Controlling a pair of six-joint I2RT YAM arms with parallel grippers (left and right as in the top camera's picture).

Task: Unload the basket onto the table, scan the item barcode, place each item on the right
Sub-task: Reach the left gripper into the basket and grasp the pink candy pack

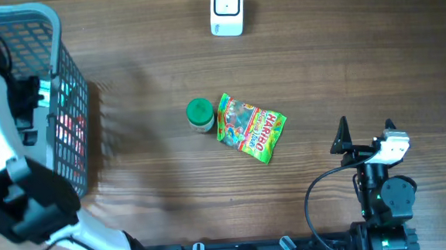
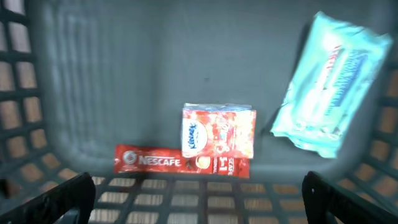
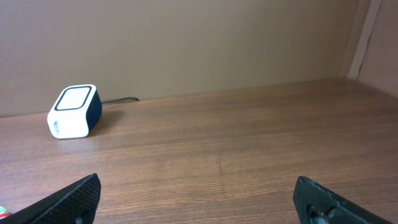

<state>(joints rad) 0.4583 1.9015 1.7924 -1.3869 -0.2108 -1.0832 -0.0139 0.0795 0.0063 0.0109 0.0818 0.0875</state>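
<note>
Since the left hand [image 2: 199, 200] hangs spread over the basket [image 1: 72, 95] at upper left, I'd drop straight onto the red tissue pack [image 2: 218, 130], avoiding the Nescafe sachet [image 2: 155, 161]

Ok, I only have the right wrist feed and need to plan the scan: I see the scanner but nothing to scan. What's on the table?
Observer: A candy bag lies mid-table, a green-lidded jar right beside it on its left.
Operator: Where's the left arm?
Observer: Its open left gripper looks into the basket, where a red coffee sachet, a small red-and-white pack and a blue packet lie.
Operator: And my gripper?
Observer: The right gripper is open and empty, nearer the robot than the bag and to its right.
</note>
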